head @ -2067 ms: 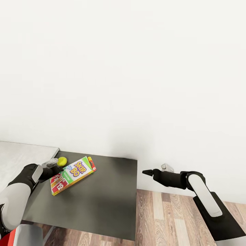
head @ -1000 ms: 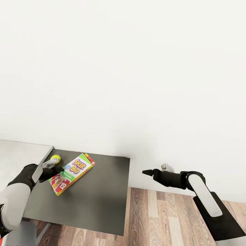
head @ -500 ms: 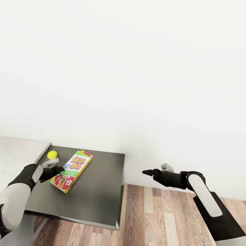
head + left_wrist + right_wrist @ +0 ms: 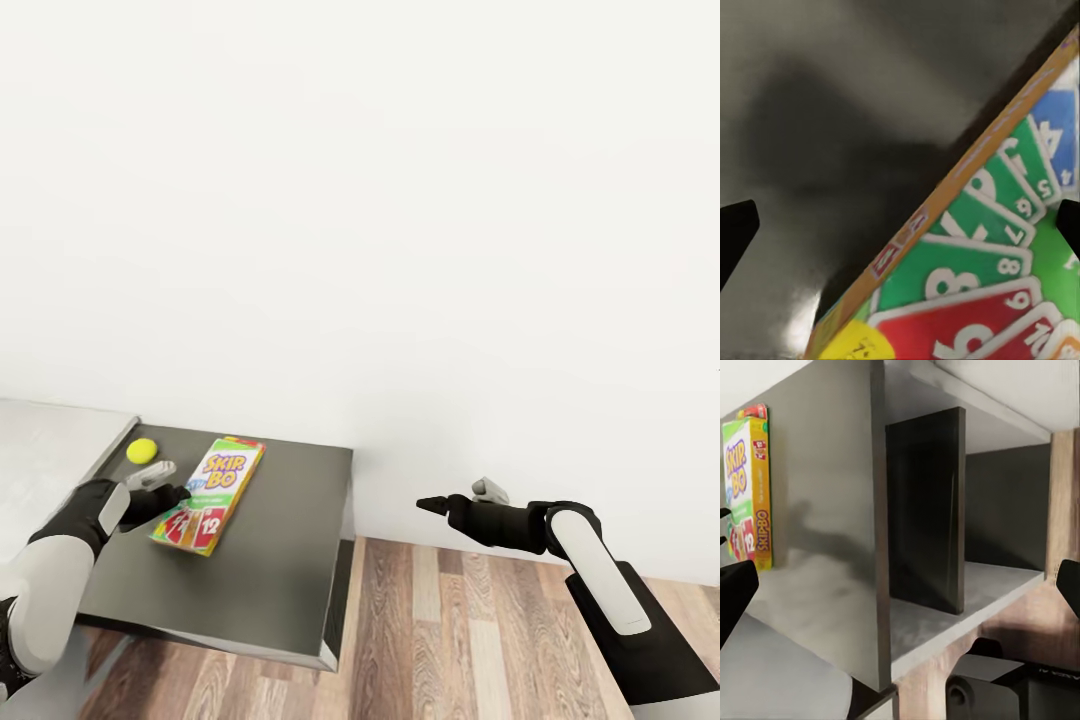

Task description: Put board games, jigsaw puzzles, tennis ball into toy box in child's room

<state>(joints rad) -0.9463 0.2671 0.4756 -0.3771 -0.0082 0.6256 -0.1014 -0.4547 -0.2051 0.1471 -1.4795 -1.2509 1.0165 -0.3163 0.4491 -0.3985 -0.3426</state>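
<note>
- While the left gripper (image 4: 170, 484) hangs over the near end of the Skip-Bo board game (image 4: 211, 492), its fingers are spread apart and nothing is held between them.
- In the left wrist view, the box (image 4: 975, 277) is seen close under the fingers, lying flat on the dark table (image 4: 270, 560).
- The tennis ball (image 4: 141, 450) is placed on the same table, just beside the game box, on the side toward the pale surface (image 4: 45, 450).
- The right gripper (image 4: 432, 504) is held over the wood floor (image 4: 470, 640), well apart from the game box; its fingers are parted and empty.
- A grasp on such a thin, flat box may fail: the fingers could slide over the top, or the box could be pushed toward the table edge.
- If the box is pushed sideways, the ball could be touched and could roll off the table.
- The toy box cannot be located from these views.
</note>
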